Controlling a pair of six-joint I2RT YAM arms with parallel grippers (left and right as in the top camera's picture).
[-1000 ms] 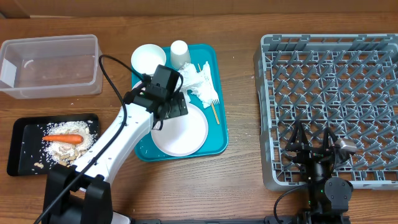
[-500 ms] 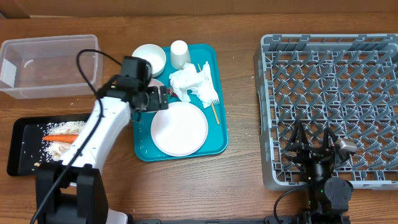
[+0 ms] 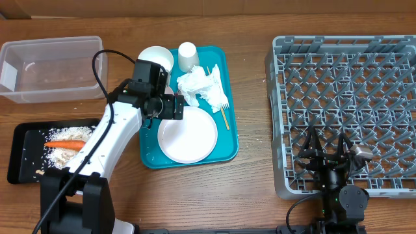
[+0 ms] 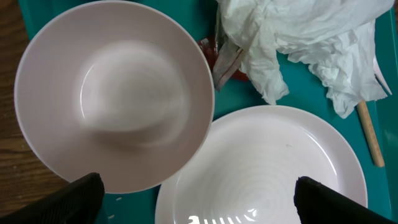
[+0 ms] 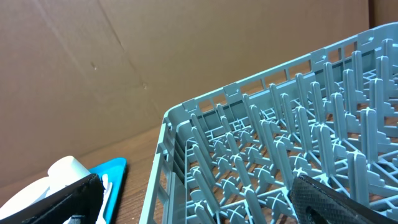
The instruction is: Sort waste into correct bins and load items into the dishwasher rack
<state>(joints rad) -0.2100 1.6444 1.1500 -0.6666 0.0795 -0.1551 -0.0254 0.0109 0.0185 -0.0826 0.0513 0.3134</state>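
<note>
My left gripper [image 3: 173,107] is open and empty, low over the teal tray between a small white bowl [image 4: 115,93] and the round white plate [image 3: 190,136]. In the left wrist view, its black fingertips [image 4: 81,199] frame the plate [image 4: 267,168], with the crumpled tissue [image 4: 298,43], a red scrap [image 4: 214,56] and the wooden stick [image 4: 370,134] beyond. A second bowl [image 3: 155,60] and the cup [image 3: 188,55] stand at the tray's back. The carrot [image 3: 65,144] and beige scraps lie in the black tray [image 3: 26,138]. My right gripper [image 3: 328,155] is open and empty at the grey rack's [image 3: 348,97] front edge.
The clear tub [image 3: 52,68] stands at the back left. The teal tray [image 3: 227,146] sits mid-table. The right wrist view shows the rack's pegs [image 5: 280,143], the cup [image 5: 68,171] and the tray's corner [image 5: 112,168]. Crumbs lie inside the black tray.
My left gripper swung left off the plate's edge, then shifted slightly back right between bowl and plate. It stays open. The right arm has not moved.
</note>
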